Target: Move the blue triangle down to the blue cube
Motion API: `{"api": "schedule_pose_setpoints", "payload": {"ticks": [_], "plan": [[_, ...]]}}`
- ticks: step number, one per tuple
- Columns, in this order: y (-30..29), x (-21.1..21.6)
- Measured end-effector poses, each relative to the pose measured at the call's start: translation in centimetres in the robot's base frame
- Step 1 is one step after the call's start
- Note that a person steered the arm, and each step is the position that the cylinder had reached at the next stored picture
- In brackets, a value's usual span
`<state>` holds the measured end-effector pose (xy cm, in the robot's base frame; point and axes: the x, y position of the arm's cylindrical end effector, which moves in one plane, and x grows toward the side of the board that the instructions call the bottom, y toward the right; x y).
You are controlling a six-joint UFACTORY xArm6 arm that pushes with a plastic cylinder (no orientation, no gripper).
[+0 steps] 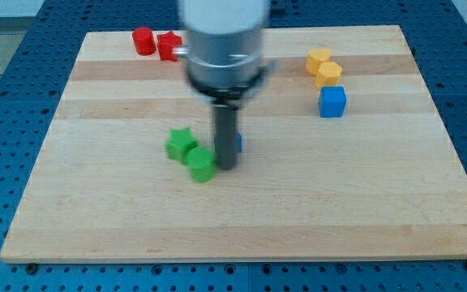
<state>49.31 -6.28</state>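
My tip [227, 166] rests on the wooden board [242, 219] near its middle. A sliver of blue, most likely the blue triangle [238, 143], shows just right of the rod and is mostly hidden behind it. The blue cube [332, 101] sits at the view's upper right, well to the right of the tip. A green cylinder [201, 163] lies just left of the tip, touching or nearly touching the rod.
A green star [182, 143] lies up-left of the green cylinder. Two yellow blocks [324, 67] sit just above the blue cube. A red cylinder [143, 40] and a red star [169, 46] sit at the view's top left.
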Motion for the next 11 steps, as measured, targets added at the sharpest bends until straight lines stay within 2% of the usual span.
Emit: {"api": "schedule_pose_setpoints", "payload": {"ticks": [1, 2, 5, 7, 9, 10, 11], "plan": [[-2.8, -0.8], [-2.9, -3.2], [6.9, -3.5], [9.9, -2.7], [15.6, -2.7], [16.5, -2.5], [14.9, 0.4]]}}
